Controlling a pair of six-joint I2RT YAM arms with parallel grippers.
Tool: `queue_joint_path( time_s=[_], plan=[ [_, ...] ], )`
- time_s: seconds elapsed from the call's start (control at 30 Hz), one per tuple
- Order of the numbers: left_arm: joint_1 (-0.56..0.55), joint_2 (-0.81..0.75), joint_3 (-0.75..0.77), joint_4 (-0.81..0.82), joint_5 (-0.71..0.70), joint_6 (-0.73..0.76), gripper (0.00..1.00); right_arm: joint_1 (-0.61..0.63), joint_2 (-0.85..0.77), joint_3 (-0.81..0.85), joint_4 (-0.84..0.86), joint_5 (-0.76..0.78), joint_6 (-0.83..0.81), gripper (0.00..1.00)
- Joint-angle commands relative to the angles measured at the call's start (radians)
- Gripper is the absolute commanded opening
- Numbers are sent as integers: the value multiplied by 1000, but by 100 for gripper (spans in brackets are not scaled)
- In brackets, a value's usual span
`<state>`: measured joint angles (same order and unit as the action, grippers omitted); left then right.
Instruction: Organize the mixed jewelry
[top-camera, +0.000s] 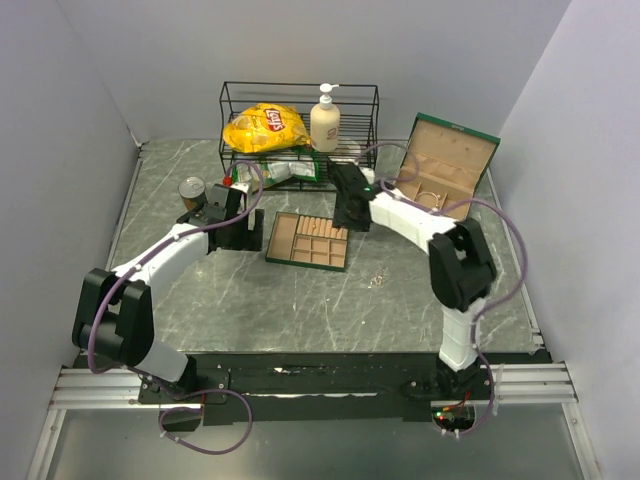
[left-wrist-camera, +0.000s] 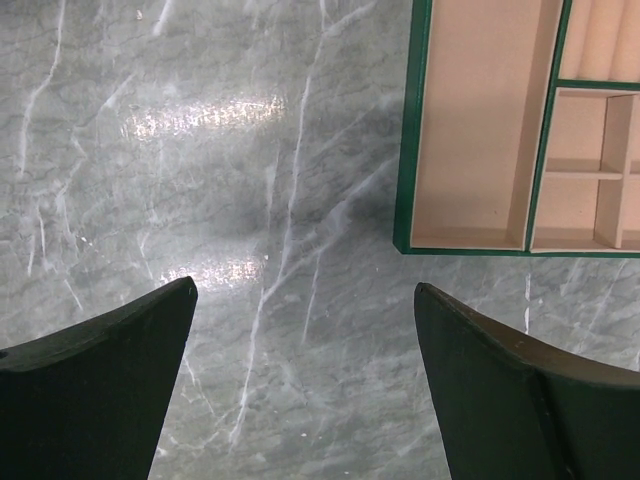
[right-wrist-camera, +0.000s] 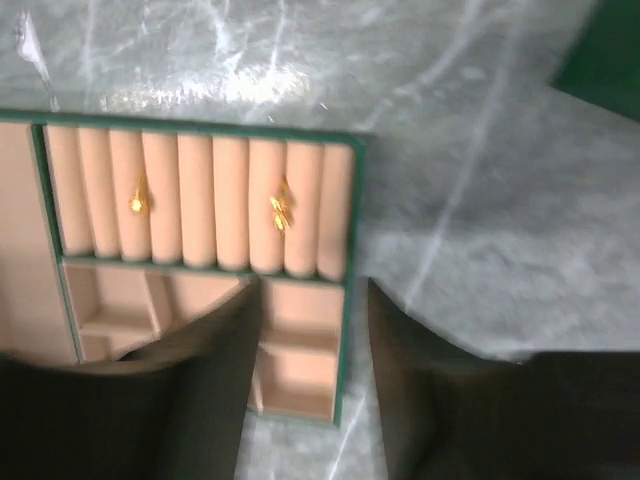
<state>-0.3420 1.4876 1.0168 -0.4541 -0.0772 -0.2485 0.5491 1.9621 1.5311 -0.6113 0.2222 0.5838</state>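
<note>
Two small gold pieces (right-wrist-camera: 138, 200) (right-wrist-camera: 281, 208) sit between the tan ring rolls of the green-edged divider tray (right-wrist-camera: 200, 126). My right gripper (right-wrist-camera: 312, 295) hovers over that tray's corner, open, with nothing between its fingers. In the top view the tray (top-camera: 283, 238) lies mid-table, with the right gripper (top-camera: 350, 210) just to its right. A few tiny pale jewelry bits (top-camera: 378, 278) lie on the marble in front of it. My left gripper (left-wrist-camera: 305, 288) is wide open over bare marble, and the tray (left-wrist-camera: 470, 150) is ahead of it to the right. It (top-camera: 235, 215) stands left of the tray.
The green jewelry box (top-camera: 440, 165) stands open at the back right with thin hoops inside. A wire rack (top-camera: 300, 95) at the back holds a yellow chips bag (top-camera: 265, 128) and a lotion bottle (top-camera: 325, 120). A can (top-camera: 192, 190) stands behind the left gripper. Walls close in on both sides.
</note>
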Motion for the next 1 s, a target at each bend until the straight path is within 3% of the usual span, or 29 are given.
queue_joint_path(
  time_s=[0.0,0.17,0.43,0.63,0.97],
  plan=[
    [-5,-47,25,11,-35,8,96,-57,-150,-142,117,-42,4,60],
    [-5,-98,16,28,-78,-2,96,-77,-177,-310,238,-210,48,64],
    [-5,-236,-46,81,-179,-17,96,-74,-128,-373,392,-371,126,65],
    [-5,-312,-70,107,-242,-26,96,-48,-51,-310,410,-431,117,66],
    [-6,-328,-78,97,-272,-28,96,23,110,-60,354,-484,93,65]
  ],
)
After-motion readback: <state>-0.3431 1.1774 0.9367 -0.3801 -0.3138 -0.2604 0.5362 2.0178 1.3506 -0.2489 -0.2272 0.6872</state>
